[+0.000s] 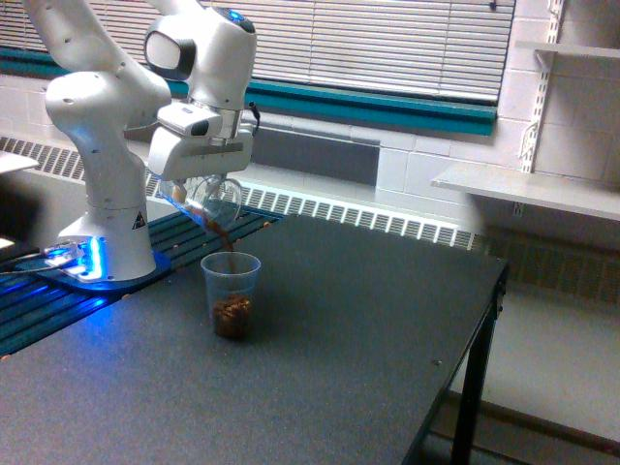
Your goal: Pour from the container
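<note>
Clamped around the container (205, 199), my gripper (201, 182) tips its rounded clear glass; brown granules stream into the ridged plastic cup (231, 294).

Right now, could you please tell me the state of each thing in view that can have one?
container: held in the tool, tilted, brown bits streaming from its lip.
tool: closed on the container, above the plastic cup.
plastic cup: upright on the table, open-topped, partly filled with brown bits.
table: dark top, bare around the cup.
robot base: blue light lit.
window blinds: lowered.
</note>
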